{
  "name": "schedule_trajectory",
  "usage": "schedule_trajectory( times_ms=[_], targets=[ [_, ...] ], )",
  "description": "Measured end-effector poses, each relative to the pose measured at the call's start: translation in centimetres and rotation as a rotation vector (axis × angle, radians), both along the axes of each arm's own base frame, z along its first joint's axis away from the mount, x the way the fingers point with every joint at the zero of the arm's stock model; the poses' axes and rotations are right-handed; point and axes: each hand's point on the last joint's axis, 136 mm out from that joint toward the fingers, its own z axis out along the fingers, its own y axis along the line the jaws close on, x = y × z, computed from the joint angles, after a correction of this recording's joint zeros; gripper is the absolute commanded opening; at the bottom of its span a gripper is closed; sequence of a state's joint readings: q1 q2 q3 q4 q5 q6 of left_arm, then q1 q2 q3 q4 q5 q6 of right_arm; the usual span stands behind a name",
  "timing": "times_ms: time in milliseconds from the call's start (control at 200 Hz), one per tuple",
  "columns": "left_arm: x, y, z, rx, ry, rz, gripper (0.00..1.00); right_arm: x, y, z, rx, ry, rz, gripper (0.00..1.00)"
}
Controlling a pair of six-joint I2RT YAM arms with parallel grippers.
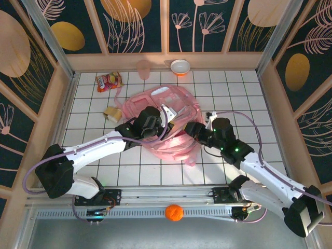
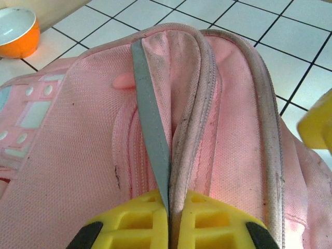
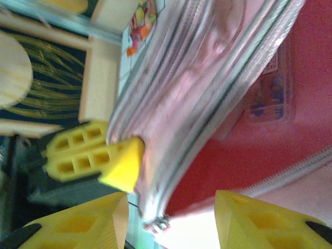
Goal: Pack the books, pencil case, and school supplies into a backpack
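The pink backpack (image 1: 174, 104) lies in the middle of the tiled table. My left gripper (image 1: 165, 115) is shut on its rim; in the left wrist view the yellow fingers (image 2: 207, 223) pinch the grey trim and zip edge (image 2: 179, 129) of the backpack (image 2: 72, 155). My right gripper (image 1: 190, 128) is open. In the right wrist view its jaws (image 3: 168, 207) stand either side of the zip end (image 3: 158, 224), and the mouth shows a red lining (image 3: 249, 150). A tan-yellow school supply (image 1: 111, 113) lies left of the backpack. The books and pencil case are out of view.
A red-orange snack packet (image 1: 108, 82) lies at the back left. A pink cup (image 1: 143, 68) and an orange-and-white bowl (image 1: 180, 67) stand by the back wall. Wooden walls ring the table. An orange ball (image 1: 174, 212) rests on the near rail.
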State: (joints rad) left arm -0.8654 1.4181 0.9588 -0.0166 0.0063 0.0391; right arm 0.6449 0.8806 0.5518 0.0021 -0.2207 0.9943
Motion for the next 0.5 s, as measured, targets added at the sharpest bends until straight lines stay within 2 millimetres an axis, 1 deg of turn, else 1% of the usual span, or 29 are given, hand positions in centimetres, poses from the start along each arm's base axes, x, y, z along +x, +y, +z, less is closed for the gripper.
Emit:
schedule_trajectory(
  times_ms=[165, 280, 355, 420, 465, 475, 500],
  targets=[
    [0.0, -0.2, 0.2, -0.017, 0.003, -0.004, 0.00, 1.7, 0.5, -0.3, 0.095, 0.068, -0.076, 0.49],
    [0.0, -0.2, 0.2, -0.019, 0.004, -0.007, 0.00, 2.7, 1.3, -1.3, 0.121, 0.112, -0.097, 0.48],
    [-0.1, -0.3, 0.2, -0.020, 0.006, -0.010, 0.00, 3.4, 1.8, -2.1, 0.130, 0.129, -0.102, 0.41],
    [-0.1, -0.2, 0.1, -0.019, 0.006, -0.009, 0.00, 3.9, 2.3, -2.2, 0.147, 0.130, -0.097, 0.22],
    [0.0, 0.0, -0.2, -0.018, 0.010, -0.003, 0.00, 4.1, 2.7, -1.9, 0.158, 0.118, -0.082, 0.15],
    [0.0, 0.0, -0.2, -0.018, 0.011, -0.002, 0.01, 4.2, 2.7, -1.8, 0.161, 0.118, -0.081, 0.13],
    [0.1, 0.1, -0.4, -0.017, 0.015, 0.005, 0.09, 4.3, 2.9, -1.5, 0.165, 0.111, -0.075, 0.11]
  ],
)
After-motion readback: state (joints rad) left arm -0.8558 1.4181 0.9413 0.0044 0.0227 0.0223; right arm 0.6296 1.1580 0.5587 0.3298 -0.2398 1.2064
